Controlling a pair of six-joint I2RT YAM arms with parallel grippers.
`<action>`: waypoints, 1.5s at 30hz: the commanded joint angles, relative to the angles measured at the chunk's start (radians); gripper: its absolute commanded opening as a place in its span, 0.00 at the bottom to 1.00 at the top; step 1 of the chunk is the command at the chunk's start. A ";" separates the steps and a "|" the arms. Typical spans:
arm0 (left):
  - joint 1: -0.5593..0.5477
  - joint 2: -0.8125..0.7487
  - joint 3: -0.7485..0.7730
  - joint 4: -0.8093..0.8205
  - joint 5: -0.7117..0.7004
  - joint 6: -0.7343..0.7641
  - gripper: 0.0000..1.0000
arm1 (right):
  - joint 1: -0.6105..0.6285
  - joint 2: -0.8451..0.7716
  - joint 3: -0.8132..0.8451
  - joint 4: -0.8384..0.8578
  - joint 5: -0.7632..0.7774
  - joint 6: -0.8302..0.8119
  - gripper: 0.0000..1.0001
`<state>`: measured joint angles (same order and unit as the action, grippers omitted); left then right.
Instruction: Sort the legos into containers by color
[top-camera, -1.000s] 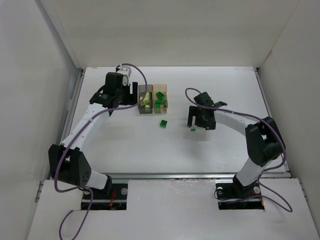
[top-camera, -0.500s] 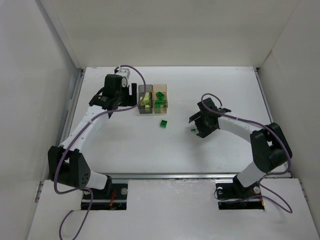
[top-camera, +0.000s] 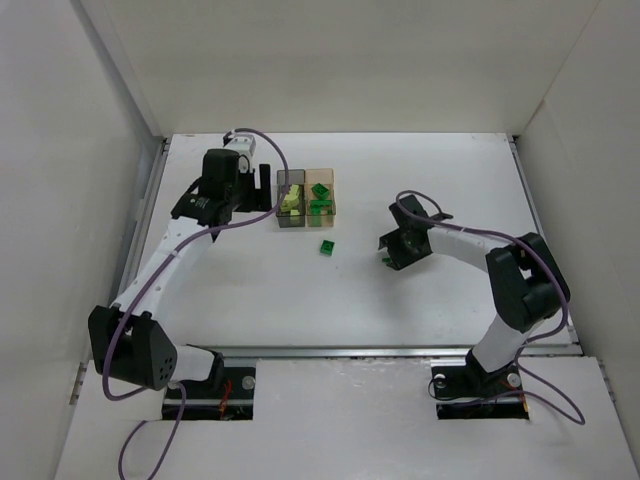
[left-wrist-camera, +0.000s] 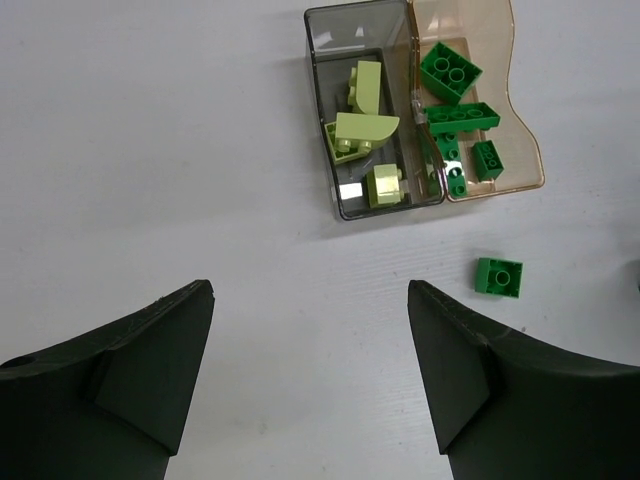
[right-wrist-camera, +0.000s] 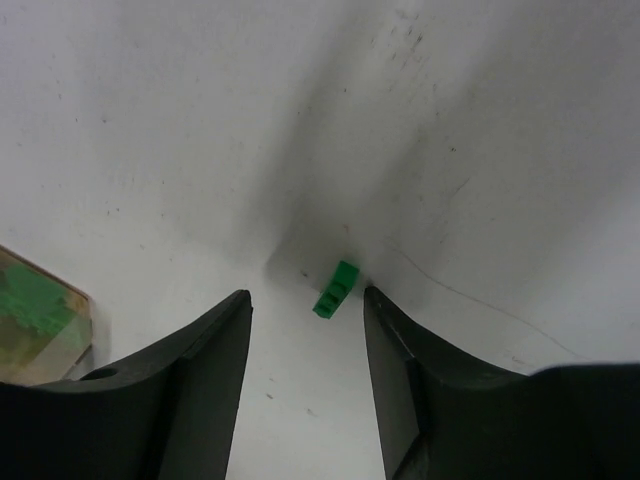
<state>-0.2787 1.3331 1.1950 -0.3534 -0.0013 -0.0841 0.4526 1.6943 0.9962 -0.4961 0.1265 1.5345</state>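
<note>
The joined containers stand at the table's middle back: the smoky grey box (top-camera: 283, 180) (left-wrist-camera: 320, 120) holds pale yellow legos (left-wrist-camera: 365, 130), and the amber box (top-camera: 331, 180) (left-wrist-camera: 520, 130) holds green legos (left-wrist-camera: 450, 72). A loose green brick (top-camera: 326, 247) (left-wrist-camera: 499, 277) lies in front of the boxes. A tiny green brick (top-camera: 386, 260) (right-wrist-camera: 336, 289) lies to the right. My right gripper (top-camera: 391, 254) (right-wrist-camera: 307, 295) is open, low over the table, with the tiny brick between its tips, close to the right fingertip. My left gripper (top-camera: 262, 192) (left-wrist-camera: 310, 290) is open and empty, left of the boxes.
White walls enclose the table on the left, back and right. The amber box's corner (right-wrist-camera: 30, 320) shows at the left edge of the right wrist view. The right arm's cable (top-camera: 470, 232) loops over its forearm.
My right gripper has turned and come down around the tiny green brick. My left gripper has barely moved, still beside the boxes.
</note>
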 joint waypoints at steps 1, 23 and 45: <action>0.006 -0.043 -0.006 0.033 -0.008 -0.009 0.75 | 0.008 0.030 0.016 -0.036 -0.022 0.036 0.54; 0.006 -0.043 -0.006 0.033 -0.008 -0.009 0.75 | 0.068 0.045 0.159 0.085 0.181 -0.621 0.00; 0.015 -0.052 -0.006 0.042 -0.037 -0.009 0.75 | 0.216 0.344 0.740 0.215 -0.028 -1.349 0.16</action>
<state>-0.2729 1.3243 1.1931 -0.3466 -0.0204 -0.0853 0.6628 2.0411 1.6920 -0.2653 0.1520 0.2745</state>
